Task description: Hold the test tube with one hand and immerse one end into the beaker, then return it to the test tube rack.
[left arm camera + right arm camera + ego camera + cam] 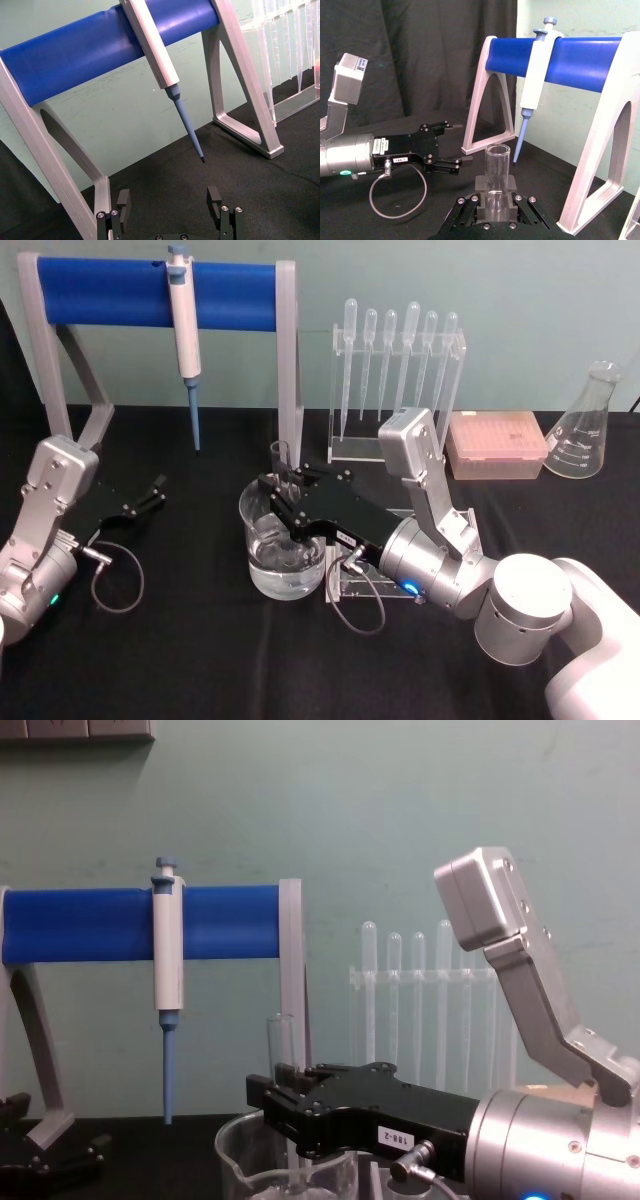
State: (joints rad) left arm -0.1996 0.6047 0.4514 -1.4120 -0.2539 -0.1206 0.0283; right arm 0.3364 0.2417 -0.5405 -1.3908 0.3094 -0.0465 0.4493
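Note:
The test tube (281, 462) stands upright with my right gripper (281, 492) shut around its middle, directly over the beaker (262, 570). Its lower end reaches down inside the beaker, which holds clear liquid; I cannot tell how deep the tip sits. In the right wrist view the test tube (497, 167) rises open-topped from the right gripper (496, 199). The chest view shows the test tube (282, 1045) above the right gripper (288, 1098) and the beaker (235, 1152) rim below. My left gripper (152, 494) rests open on the table at the left, its fingers (123, 201) wide apart.
A blue-barred stand (150, 290) with a hanging pipettor (184, 335) rises behind the beaker. At the back right are a clear rack of plastic pipettes (395, 360), a pink tip box (497, 445) and a conical flask (585, 425). A clear holder (345, 585) lies under my right wrist.

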